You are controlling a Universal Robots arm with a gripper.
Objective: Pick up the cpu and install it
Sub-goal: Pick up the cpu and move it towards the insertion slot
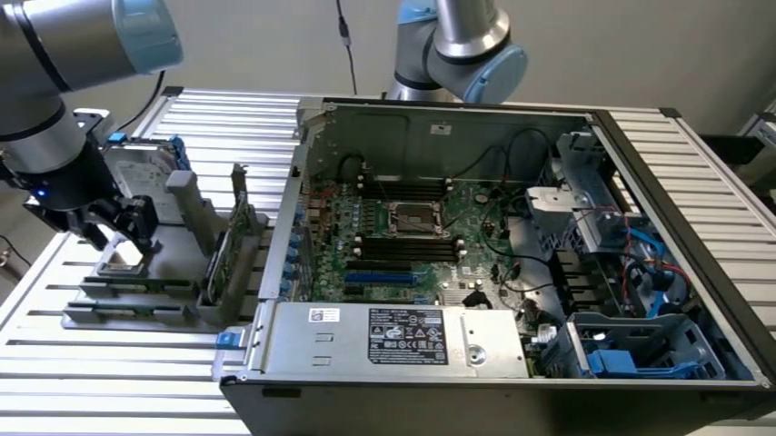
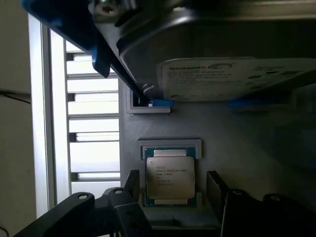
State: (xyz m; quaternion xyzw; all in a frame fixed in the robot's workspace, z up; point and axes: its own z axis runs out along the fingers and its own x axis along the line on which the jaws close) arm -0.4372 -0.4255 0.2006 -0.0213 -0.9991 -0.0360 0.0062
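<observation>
The cpu (image 2: 169,177), a small flat square chip with a silver-grey metal top and a thin pale rim, lies face up in a shallow grey seat of a parts holder (image 1: 134,300) at the exterior view's left, well apart from the open computer case (image 1: 679,182). It looks light and stiff, with a smooth lid likely to slip under a loose pinch and an underside probably too delicate to scrape; two opposite side edges seem the safest places to hold it. The gripper (image 1: 122,243) hangs directly above the chip with its dark fingers (image 2: 131,185) spread wide, one on each side of the seat, and no contact with the chip shows. Just beyond the chip in the same holder sits a larger silver hard drive (image 2: 237,74) with a printed white label and blue plastic brackets (image 2: 64,24), and nearer the case a green circuit card (image 1: 231,245) stands on edge. The holder rests on a table of ribbed aluminium slats (image 1: 122,363). Inside the case, the green board carries a dark, metal-framed square socket (image 1: 412,218) between rows of black slots, amid black cables, with a grey boxed power supply (image 1: 401,336) along the near wall.
</observation>
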